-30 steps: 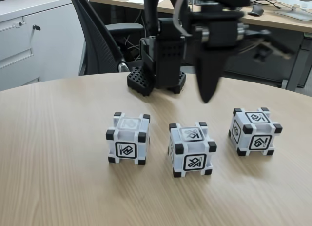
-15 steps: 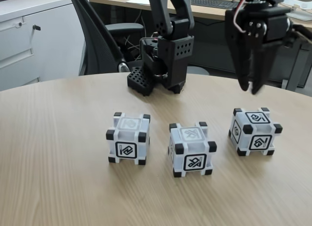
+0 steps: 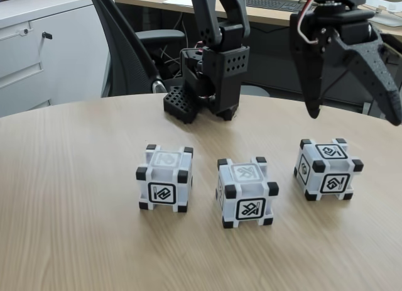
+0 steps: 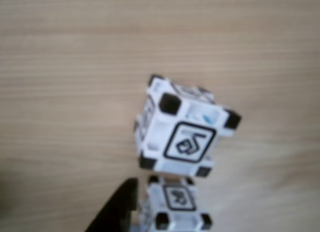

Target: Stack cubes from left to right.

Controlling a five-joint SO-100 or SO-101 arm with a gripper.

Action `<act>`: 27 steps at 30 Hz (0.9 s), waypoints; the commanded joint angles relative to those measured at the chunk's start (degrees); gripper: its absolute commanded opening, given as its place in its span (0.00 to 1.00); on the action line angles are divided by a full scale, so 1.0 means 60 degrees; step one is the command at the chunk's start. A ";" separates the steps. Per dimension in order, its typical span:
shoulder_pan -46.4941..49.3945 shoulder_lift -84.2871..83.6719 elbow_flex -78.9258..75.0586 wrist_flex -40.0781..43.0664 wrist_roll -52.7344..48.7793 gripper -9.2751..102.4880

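Three white cubes with black corners stand in a row on the wooden table in the fixed view: the left cube [image 3: 164, 179], the middle cube [image 3: 247, 192] and the right cube [image 3: 328, 168], each apart from the others. My black gripper [image 3: 353, 116] hangs open above the right cube, jaws spread wide, holding nothing and clear of the cube's top. The wrist view looks down on one cube [image 4: 182, 134], with a second cube [image 4: 175, 208] at the bottom edge. One dark finger [image 4: 117, 212] shows beside that second cube.
The arm's black perforated base [image 3: 202, 102] stands at the back of the table [image 3: 69, 203], behind the row. An office chair [image 3: 125, 46] and a grey cabinet [image 3: 38, 52] lie beyond the table's far edge. Bare wood lies in front of the cubes.
The gripper swung from above the middle cube to above the right cube, then spread its jaws wide. The cubes have not moved.
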 commanded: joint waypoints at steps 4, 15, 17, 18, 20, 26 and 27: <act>0.0059 -0.0879 -0.0513 0.0044 -0.0015 0.55; 0.0088 -0.2651 -0.0542 -0.0073 0.0366 0.56; 0.0088 -0.2725 -0.0542 -0.0073 0.0366 0.56; 0.0088 -0.2754 -0.0542 -0.0088 0.0366 0.56; 0.0088 -0.2856 -0.0557 -0.0088 0.0381 0.56; 0.0088 -0.3604 -0.0981 -0.0103 0.0527 0.55; 0.0088 -0.3735 -0.1084 -0.0103 0.0571 0.55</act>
